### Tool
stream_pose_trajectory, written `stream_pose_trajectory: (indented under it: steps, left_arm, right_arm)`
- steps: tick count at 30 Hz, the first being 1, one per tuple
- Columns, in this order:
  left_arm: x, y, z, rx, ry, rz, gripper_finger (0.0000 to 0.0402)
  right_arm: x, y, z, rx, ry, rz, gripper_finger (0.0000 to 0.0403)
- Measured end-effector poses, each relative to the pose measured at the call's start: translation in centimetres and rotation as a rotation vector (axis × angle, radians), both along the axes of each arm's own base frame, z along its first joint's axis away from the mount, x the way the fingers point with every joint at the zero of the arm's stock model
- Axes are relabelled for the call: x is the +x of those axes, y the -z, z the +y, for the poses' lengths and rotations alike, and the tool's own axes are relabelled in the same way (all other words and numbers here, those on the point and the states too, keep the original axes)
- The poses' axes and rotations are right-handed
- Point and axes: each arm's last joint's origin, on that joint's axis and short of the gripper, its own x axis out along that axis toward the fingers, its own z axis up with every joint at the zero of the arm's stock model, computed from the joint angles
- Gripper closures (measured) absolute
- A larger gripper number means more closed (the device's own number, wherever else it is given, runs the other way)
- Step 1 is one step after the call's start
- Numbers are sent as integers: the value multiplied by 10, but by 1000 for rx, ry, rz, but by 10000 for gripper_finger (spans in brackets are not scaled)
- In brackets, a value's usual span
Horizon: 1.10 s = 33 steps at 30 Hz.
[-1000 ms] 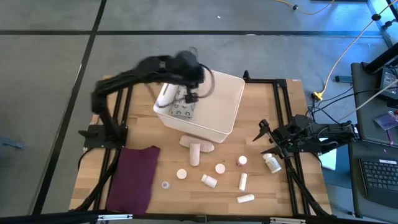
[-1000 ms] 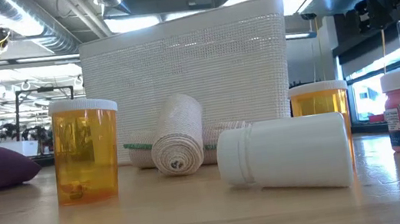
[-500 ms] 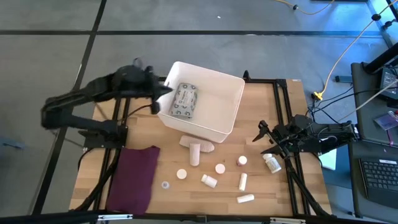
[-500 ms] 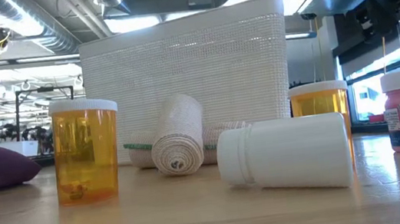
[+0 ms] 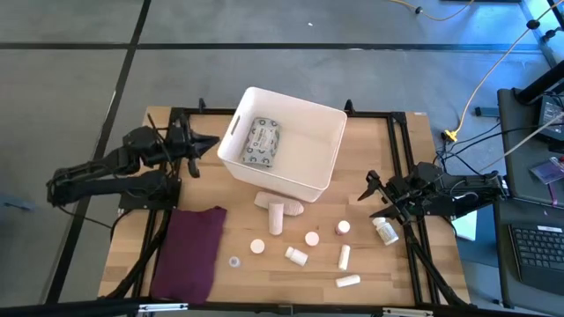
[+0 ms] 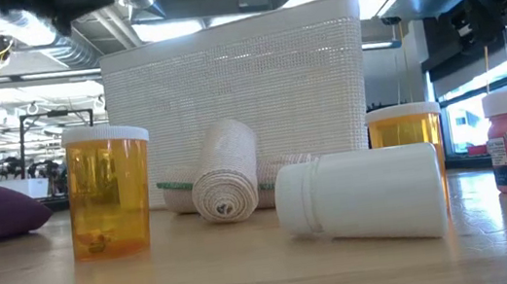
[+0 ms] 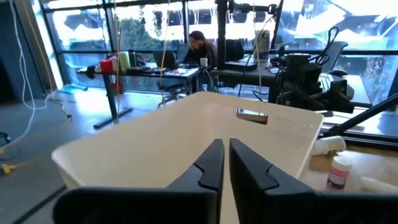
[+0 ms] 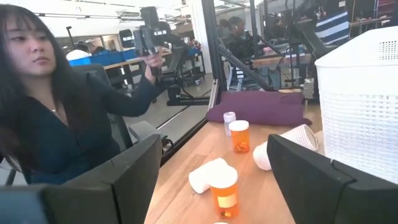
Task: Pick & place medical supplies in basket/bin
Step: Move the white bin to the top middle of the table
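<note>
At the left of the high view we see the left pincer (image 5: 204, 143) hanging just beside the short wall of the white bin (image 5: 328, 167), its two fingers drawn together with only a thin slit between them and nothing in them; its own wrist camera looks over that wall, across the open bin to the far wall. Below it, toward the lower left of the frame, a maroon cloth (image 5: 189, 253) lies flat on the wooden table (image 5: 370, 264). The bin stands in the upper middle of the table, turned at a slant, and a grey-green printed packet (image 5: 261, 143) lies inside it, near the wall with the slot handle. Just below the bin two beige bandage rolls (image 5: 278, 210) lie touching each other. Further down, in the lower middle, several small bottles (image 5: 297, 256) and round caps are scattered apart from one another, and a white tube (image 5: 345, 256) lies near them. In the low view an amber bottle (image 6: 108, 189) stands upright in front of the bin and a white bottle (image 6: 359, 196) lies on its side. At the right edge of the table the right pincer (image 5: 372, 201) waits with its fingers spread wide, holding nothing, a white bottle (image 5: 384, 231) just beside it.
</note>
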Motion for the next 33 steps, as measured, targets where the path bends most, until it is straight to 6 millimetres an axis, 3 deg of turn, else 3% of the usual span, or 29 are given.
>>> stream_pose_trajectory:
  steps: [10,18,23,29,33]
  left_arm:
    - [-11,21,-9,-48,194,93,280]
    - [-11,51,-9,-167,187,281,224]
    - [-13,54,-9,-194,145,309,220]
    - [-13,62,0,-260,-154,363,235]
    - [-10,66,3,-286,-264,389,259]
  right_arm:
    - [0,1,0,89,-7,54,108]
    - [0,1,0,85,-7,52,108]
    - [0,1,0,85,-7,53,108]
    - [0,1,0,85,-7,52,108]
    - [0,0,0,86,-7,51,108]
